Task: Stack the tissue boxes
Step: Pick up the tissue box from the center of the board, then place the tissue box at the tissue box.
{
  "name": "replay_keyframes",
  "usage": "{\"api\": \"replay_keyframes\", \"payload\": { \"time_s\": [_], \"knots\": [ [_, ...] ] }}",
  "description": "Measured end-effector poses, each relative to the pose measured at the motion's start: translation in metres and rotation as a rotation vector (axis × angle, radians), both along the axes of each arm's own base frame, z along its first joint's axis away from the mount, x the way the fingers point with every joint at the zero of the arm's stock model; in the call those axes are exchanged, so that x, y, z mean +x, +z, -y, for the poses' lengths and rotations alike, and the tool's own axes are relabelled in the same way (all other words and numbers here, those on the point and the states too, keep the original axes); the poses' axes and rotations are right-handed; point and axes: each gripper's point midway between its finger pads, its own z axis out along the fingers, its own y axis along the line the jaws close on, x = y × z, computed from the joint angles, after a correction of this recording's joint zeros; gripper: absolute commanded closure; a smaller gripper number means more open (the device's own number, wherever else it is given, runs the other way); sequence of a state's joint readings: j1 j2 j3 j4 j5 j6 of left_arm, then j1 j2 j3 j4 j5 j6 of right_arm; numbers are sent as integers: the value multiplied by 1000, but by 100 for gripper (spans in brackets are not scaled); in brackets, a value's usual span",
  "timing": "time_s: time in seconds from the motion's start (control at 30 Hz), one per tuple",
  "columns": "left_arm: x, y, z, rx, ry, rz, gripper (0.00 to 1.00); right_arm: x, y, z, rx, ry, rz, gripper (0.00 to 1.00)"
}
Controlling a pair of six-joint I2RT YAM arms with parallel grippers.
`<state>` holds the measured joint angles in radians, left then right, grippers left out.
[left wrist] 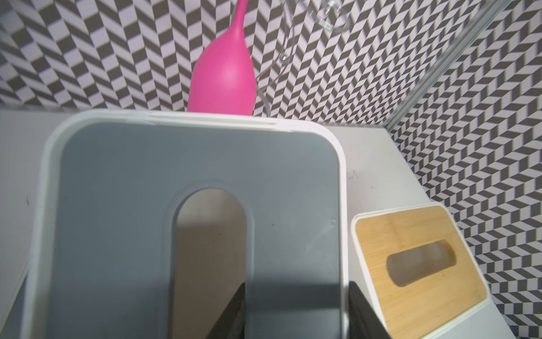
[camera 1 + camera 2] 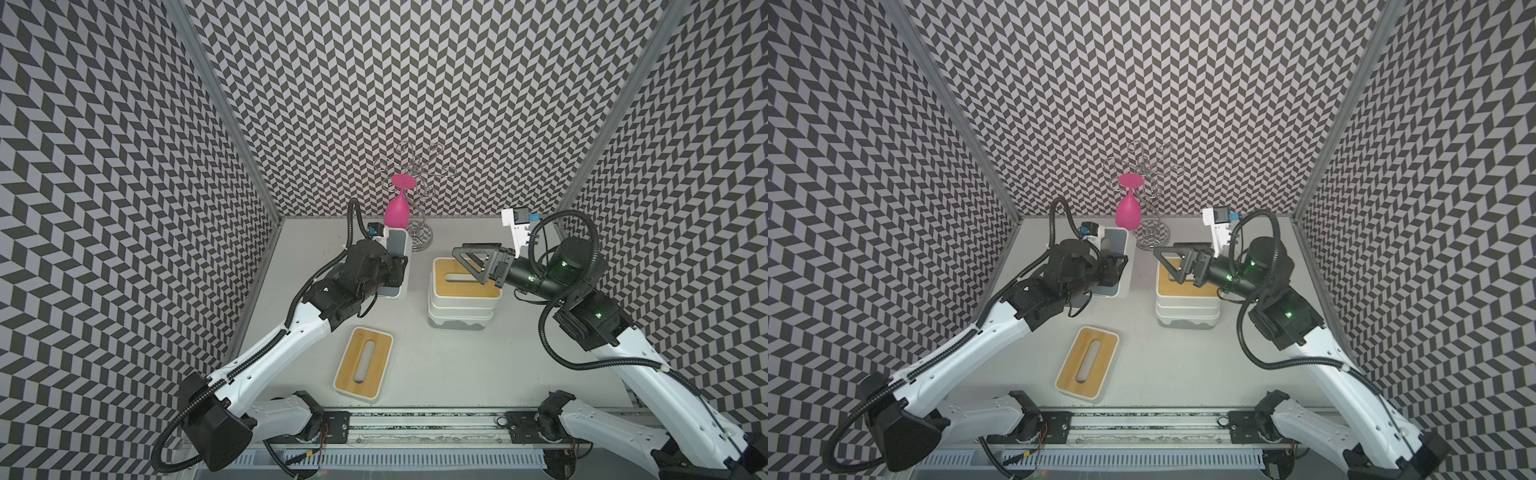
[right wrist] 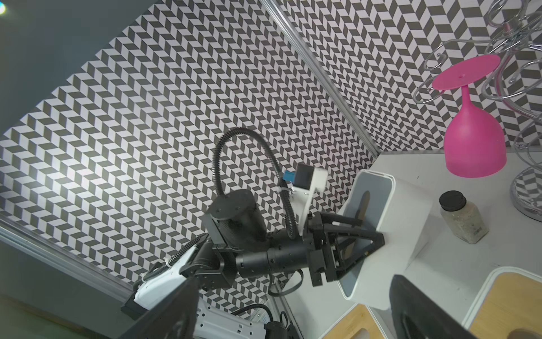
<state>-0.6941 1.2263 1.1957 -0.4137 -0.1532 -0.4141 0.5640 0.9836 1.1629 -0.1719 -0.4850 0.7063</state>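
Note:
My left gripper [image 2: 399, 266] [image 1: 296, 293] is shut on a grey-lidded tissue box [image 2: 397, 249] [image 1: 146, 190]. One finger is in the lid's slot and the other is outside the side wall. The box is held off the table, tipped on its side [image 3: 390, 223]. To its right stands a stack of three tissue boxes [image 2: 461, 307] [image 2: 1187, 307] with a bamboo lid [image 2: 465, 286] on top. My right gripper [image 2: 469, 262] [image 2: 1169, 264] [image 3: 294, 281] hangs open just above that lid, holding nothing. A loose bamboo-lidded tissue box [image 2: 363, 363] [image 2: 1088, 363] lies flat near the front.
A pink goblet [image 2: 397, 208] [image 3: 475, 141] hangs upside down on a wire rack [image 2: 419, 195] at the back wall, right behind the held box. A small dark-capped jar [image 3: 463, 217] stands near the rack's base. Patterned walls close in three sides of the table.

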Motion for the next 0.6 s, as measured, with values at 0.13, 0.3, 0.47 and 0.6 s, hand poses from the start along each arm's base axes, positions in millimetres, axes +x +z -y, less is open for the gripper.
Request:
{"api": "replay_keyframes", "payload": {
  "time_s": [0.13,0.3,0.47,0.6],
  "knots": [
    [-5,41,20,55,-95,104,74,5,-6,15,-33,-73,-8,1],
    [-14,79,53,128,-226,217,74,12,-13,37,-81,-191,-11,1],
    [-14,88,88,226,-345,275,75,20,-23,62,-126,-314,-26,1],
    [-13,76,117,322,-438,286,75,27,-36,83,-154,-409,-46,1]
  ]
}}
